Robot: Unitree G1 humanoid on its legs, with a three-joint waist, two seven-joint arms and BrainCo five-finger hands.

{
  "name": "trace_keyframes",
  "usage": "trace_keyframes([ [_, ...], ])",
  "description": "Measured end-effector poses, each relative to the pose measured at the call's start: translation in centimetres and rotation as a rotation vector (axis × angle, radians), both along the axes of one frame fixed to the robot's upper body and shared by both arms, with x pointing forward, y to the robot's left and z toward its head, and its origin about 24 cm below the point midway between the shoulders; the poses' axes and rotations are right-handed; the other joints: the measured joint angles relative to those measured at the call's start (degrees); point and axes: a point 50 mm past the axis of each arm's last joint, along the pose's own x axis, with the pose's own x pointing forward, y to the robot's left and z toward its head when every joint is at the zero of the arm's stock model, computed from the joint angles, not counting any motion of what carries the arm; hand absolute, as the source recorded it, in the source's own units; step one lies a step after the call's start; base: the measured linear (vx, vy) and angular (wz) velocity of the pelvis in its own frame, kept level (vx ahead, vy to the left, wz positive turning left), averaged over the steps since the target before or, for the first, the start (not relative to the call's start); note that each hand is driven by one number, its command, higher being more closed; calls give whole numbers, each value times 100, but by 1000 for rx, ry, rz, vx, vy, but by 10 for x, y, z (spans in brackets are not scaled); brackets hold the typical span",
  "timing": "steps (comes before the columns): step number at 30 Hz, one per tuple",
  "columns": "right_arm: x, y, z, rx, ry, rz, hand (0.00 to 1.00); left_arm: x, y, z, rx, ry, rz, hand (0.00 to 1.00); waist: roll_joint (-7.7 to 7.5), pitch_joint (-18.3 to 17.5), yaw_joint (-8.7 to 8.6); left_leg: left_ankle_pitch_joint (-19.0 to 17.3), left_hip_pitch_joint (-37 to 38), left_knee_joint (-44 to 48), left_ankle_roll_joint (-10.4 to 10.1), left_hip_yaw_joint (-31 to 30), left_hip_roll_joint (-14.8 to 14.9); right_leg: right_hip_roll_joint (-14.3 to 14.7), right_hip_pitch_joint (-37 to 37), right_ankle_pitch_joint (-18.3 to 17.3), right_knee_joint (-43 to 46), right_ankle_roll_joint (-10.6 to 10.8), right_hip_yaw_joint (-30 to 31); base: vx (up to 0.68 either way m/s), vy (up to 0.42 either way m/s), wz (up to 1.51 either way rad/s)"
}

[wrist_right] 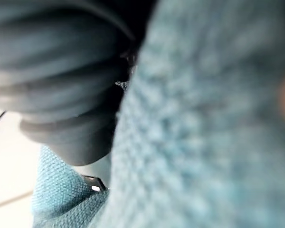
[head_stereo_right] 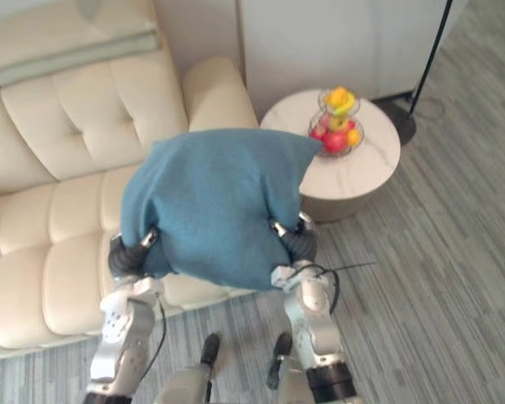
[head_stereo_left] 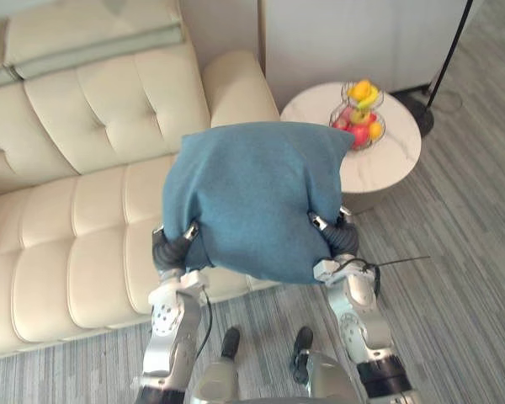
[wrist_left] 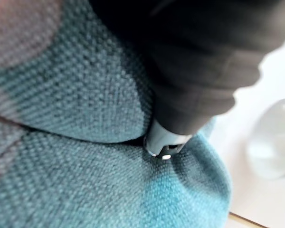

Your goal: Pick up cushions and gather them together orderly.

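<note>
A large blue-teal cushion (head_stereo_left: pixel 257 198) is held up in the air between my two hands, over the front edge of the cream sofa (head_stereo_left: pixel 76 244). My left hand (head_stereo_left: pixel 170 247) presses in at its lower left corner and my right hand (head_stereo_left: pixel 343 238) at its lower right corner. The cushion's cloth leaves both dark wrist covers in sight. The left wrist view shows the woven teal cloth (wrist_left: pixel 61 180) right against the left hand's dark cover (wrist_left: pixel 199 71). In the right wrist view the same cloth (wrist_right: pixel 204 133) lies against the right hand's ribbed cover (wrist_right: pixel 61 95).
A round white side table (head_stereo_left: pixel 396 151) stands right of the sofa's arm and carries a wire fruit basket (head_stereo_left: pixel 359 114). A black lamp base (head_stereo_left: pixel 422 118) sits behind the table. A pale green strip (head_stereo_left: pixel 93 50) lies along the sofa's back. Grey striped floor runs in front.
</note>
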Motion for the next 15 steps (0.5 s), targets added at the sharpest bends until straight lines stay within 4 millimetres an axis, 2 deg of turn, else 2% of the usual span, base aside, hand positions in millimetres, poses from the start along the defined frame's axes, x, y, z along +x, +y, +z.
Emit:
trace_keyframes([
  [5, -16, 2, -6, -32, 4, 34, 100, -20, 4, -15, 6, 61, -16, 100, 16, -340, 23, -233, 203, 168, 107, 0, 20, 40, 417, -52, -206, 46, -70, 0, 0, 0],
  [9, -21, 2, -7, -33, 8, 38, 100, -28, 4, -22, -15, 89, -27, 100, 42, -380, 27, -456, 79, 612, 210, -54, -16, -18, 635, -76, -176, 67, -277, 13, 13, 27],
  [10, -22, 0, -6, -34, -1, 34, 100, -27, 3, -21, -23, 87, -33, 100, 35, -385, -44, -564, -126, 830, 445, 86, 0, -142, 687, -79, -166, 34, -541, 10, 55, 78],
  [11, -22, 0, -6, -34, -4, 33, 100, -27, 3, -21, -25, 85, -36, 100, 29, -386, -66, -608, -193, 896, 526, 249, 54, -195, 690, -84, -159, 30, -630, -23, 107, 125],
  [12, -22, -4, -5, -41, -13, 21, 100, -26, 2, -22, -32, 84, -47, 100, 26, -386, -122, -664, -445, 1194, 722, 1102, 365, -409, 692, -149, -56, 34, -922, -24, 80, 93],
  [14, -21, -7, -5, -51, -12, 10, 100, -26, 0, -26, -43, 99, -52, 100, 44, -402, -115, -653, -539, 1270, 769, 1723, 573, -593, 712, -211, -3, 69, -1073, 9, 149, 84],
  [15, -20, -10, -5, -53, -13, -1, 100, -26, -2, -30, -59, 114, -56, 100, 27, -390, -119, -608, -547, 1258, 823, 2020, 659, -753, 768, -214, 1, 178, -1152, 56, 264, 79],
])
